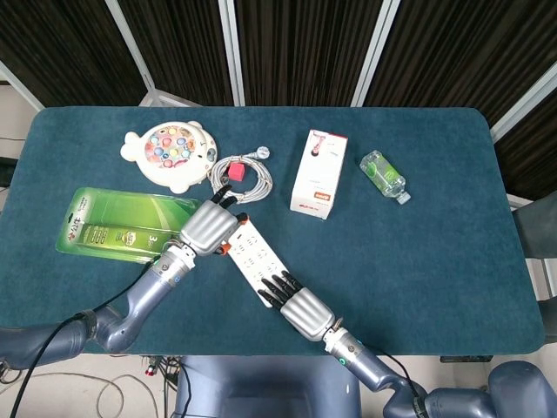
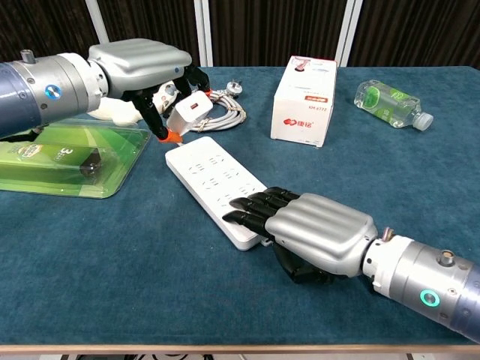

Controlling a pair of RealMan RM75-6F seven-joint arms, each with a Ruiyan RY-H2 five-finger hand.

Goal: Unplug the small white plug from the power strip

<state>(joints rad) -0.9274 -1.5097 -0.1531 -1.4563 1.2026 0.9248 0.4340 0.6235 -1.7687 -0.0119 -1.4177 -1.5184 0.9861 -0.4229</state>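
The small white plug (image 2: 188,112) is out of the power strip, held in the air by my left hand (image 2: 142,64) above and beyond the strip's far end. In the head view the plug shows between the left hand's fingertips. The white power strip (image 2: 214,180) lies flat and diagonal on the blue table, its sockets bare. My right hand (image 2: 315,234) presses its fingertips (image 2: 251,206) down on the strip's near end; in the head view this hand (image 1: 302,309) sits at the strip's (image 1: 255,259) lower end.
A coiled grey cable (image 1: 242,174) lies just beyond the left hand. A green blister pack (image 1: 129,225) lies to its left, a fish toy (image 1: 170,152) at the back. A white box (image 1: 318,174) and a small bottle (image 1: 383,176) are to the right.
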